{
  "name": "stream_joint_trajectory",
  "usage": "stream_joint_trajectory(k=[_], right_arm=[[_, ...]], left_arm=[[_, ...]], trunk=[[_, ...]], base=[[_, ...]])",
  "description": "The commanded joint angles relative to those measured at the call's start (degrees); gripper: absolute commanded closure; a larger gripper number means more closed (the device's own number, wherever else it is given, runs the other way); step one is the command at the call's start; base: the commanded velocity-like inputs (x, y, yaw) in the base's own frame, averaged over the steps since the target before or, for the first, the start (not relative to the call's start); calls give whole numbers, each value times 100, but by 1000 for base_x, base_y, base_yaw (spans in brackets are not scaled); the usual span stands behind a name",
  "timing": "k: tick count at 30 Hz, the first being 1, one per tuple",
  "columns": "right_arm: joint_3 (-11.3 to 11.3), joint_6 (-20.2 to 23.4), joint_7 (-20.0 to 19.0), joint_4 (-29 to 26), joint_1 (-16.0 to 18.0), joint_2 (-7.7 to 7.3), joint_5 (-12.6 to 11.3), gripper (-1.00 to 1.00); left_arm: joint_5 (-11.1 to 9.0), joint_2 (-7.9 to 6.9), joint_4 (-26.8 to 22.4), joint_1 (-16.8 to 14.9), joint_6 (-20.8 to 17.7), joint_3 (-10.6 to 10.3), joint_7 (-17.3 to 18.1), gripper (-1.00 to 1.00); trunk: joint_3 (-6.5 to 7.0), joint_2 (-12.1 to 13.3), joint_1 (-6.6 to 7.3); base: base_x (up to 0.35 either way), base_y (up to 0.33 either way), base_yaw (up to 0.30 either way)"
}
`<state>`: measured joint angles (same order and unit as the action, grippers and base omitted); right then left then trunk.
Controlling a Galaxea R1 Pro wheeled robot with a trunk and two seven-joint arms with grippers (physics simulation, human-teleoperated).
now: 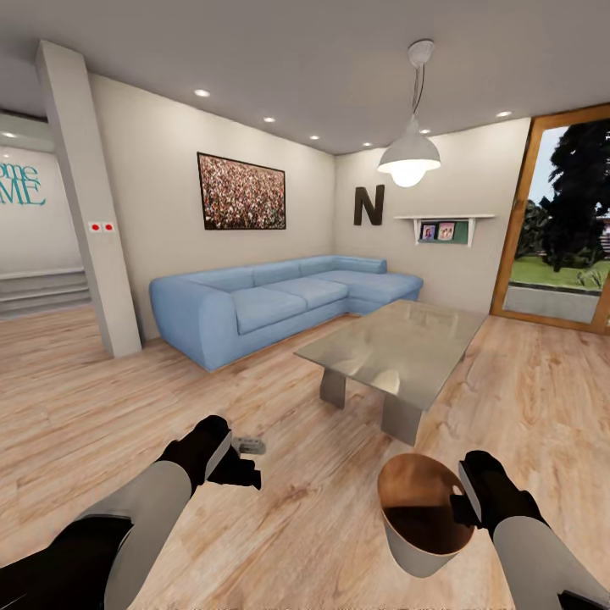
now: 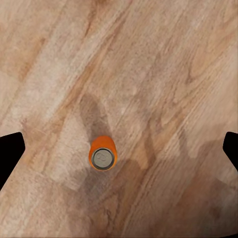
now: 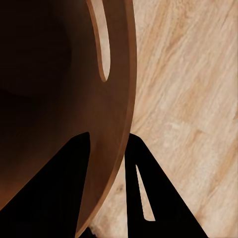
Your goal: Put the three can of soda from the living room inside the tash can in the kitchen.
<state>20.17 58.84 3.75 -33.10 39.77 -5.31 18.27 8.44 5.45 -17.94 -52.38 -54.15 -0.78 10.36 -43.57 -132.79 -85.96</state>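
Note:
An orange can of soda (image 2: 102, 154) stands upright on the wood floor, seen from straight above in the left wrist view. My left gripper (image 2: 119, 148) hangs over it, open, with its dark fingertips (image 2: 11, 151) far apart on either side and not touching it. In the head view the left gripper (image 1: 240, 464) hovers low over the floor. The tash can (image 1: 421, 508), pale outside and coppery brown inside, is held up at lower right. My right gripper (image 1: 464, 501) is shut on its rim, one finger inside and one outside the wall (image 3: 111, 99).
This is the living room. A glass-topped low table (image 1: 398, 347) stands just ahead, with the long light-blue sofa (image 1: 280, 301) behind it. A pale pillar (image 1: 89, 212) rises at left with steps beyond it, and a glazed door (image 1: 563, 229) is at right.

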Motion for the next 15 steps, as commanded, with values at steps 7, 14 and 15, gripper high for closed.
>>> stream_joint_trajectory(k=[7, 14, 15], right_arm=[[4, -4, -14, -3, 4, 3, -69, 100], [1, -4, -7, 1, 4, 59, -63, 100], [2, -4, 0, 0, 4, 64, -63, 100]], left_arm=[[5, 0, 1, 0, 2, -1, -5, -100], [8, 0, 1, 0, 1, -1, -5, -100], [8, 0, 1, 0, 1, -1, -5, -100]], trunk=[[-125, -283, -154], [-251, -564, -308], [-269, -604, -330]], base=[[0, 0, 0], [0, 0, 0], [0, 0, 0]])
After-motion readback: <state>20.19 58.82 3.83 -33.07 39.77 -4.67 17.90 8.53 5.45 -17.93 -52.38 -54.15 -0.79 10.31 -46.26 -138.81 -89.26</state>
